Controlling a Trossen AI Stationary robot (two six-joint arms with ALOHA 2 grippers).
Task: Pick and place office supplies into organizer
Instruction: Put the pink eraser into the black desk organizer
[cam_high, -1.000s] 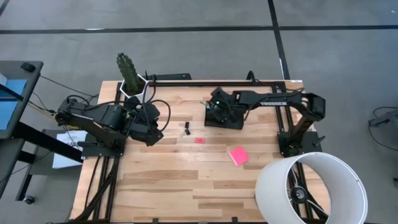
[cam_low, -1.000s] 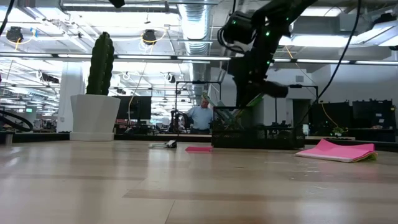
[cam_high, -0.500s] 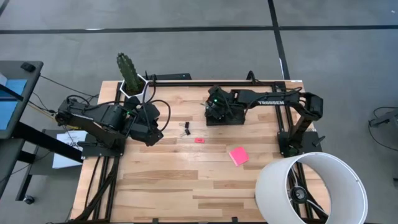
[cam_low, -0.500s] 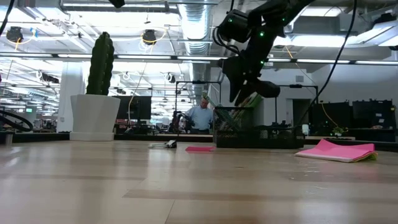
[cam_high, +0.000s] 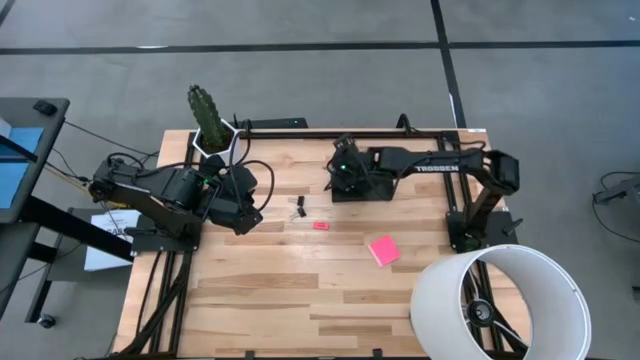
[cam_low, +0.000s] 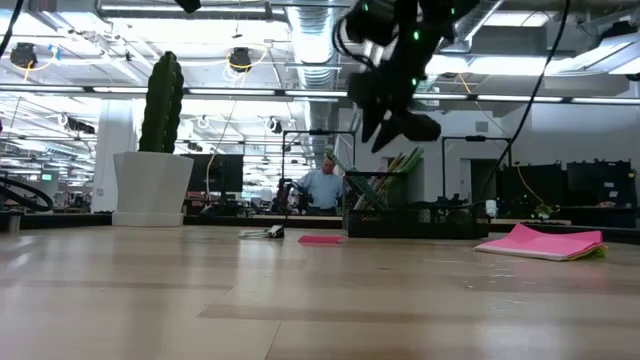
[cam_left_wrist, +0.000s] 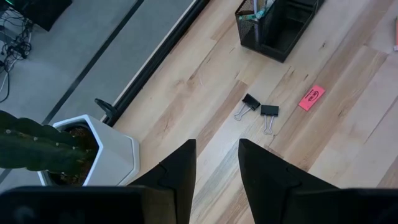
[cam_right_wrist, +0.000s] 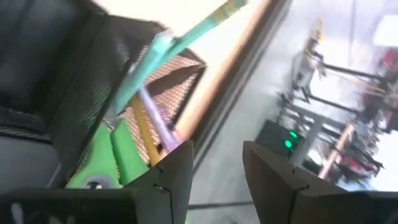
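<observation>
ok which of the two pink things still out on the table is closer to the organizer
The small pink eraser, lying just beside the binder clips. The pink sticky-note pad sits farther from the organizer, toward the lampshade.

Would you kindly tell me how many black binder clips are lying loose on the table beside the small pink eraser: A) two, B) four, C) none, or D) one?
A: the left wrist view shows two black binder clips lying side by side on the wood, next to the pink eraser, between the cactus pot and the organizer.
</observation>
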